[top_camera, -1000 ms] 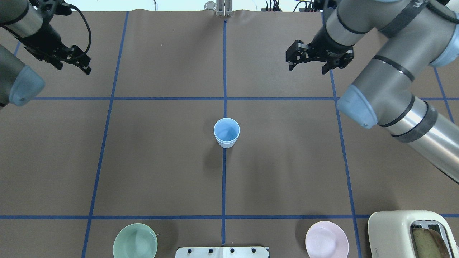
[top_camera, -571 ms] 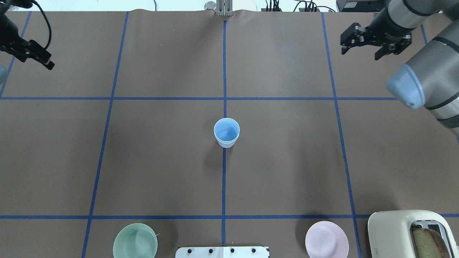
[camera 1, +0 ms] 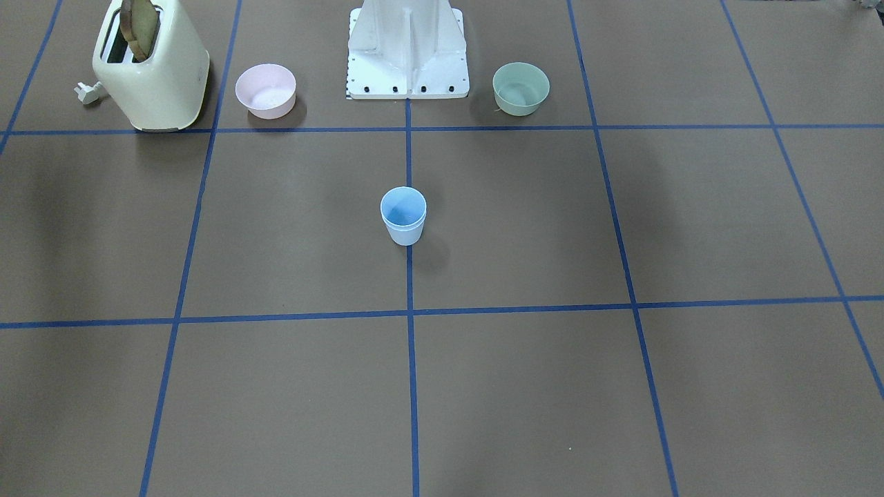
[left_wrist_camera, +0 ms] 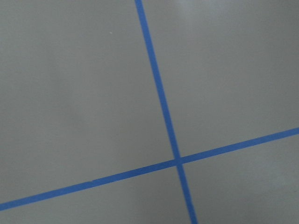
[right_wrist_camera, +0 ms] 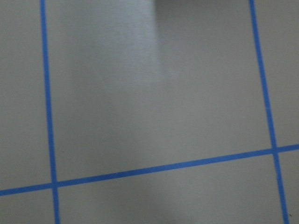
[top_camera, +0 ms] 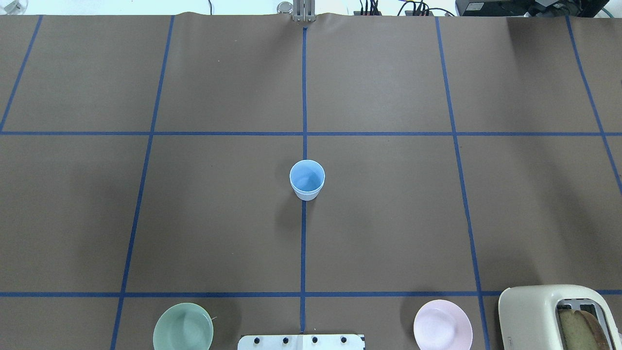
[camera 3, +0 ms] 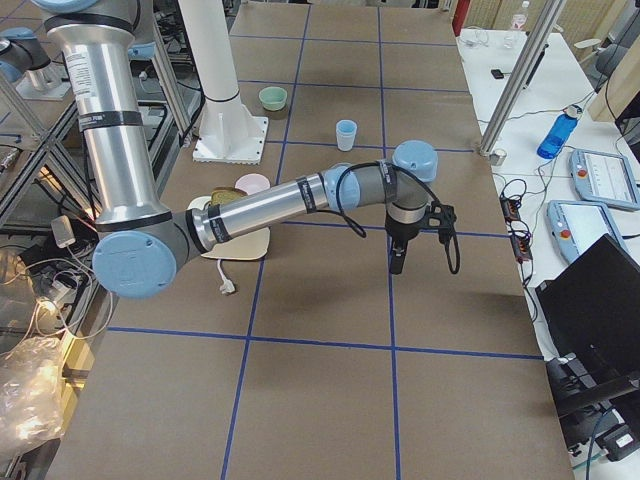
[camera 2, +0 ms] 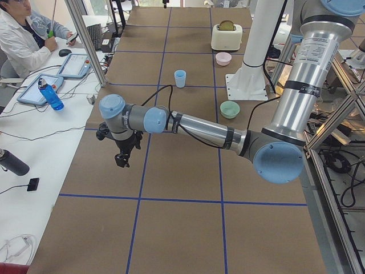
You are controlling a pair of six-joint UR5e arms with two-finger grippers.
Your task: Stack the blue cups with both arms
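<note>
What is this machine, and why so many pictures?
A robot: two jointed arms on a white stand, each ending in a gripper. Two cameras look down on the table, two look along it from its ends, and two sit on the wrists, showing only table and blue tape. At the centre stand the blue cups, seemingly nested. Near the stand are a green bowl, a pink bowl and a toaster with bread. The left gripper and right gripper hang away from the cups, with nothing seen in them; both are open.

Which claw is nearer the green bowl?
Left. The left claw hangs in the same table half as the green bowl; the right claw hangs in the other, beyond the blue cup.
</note>
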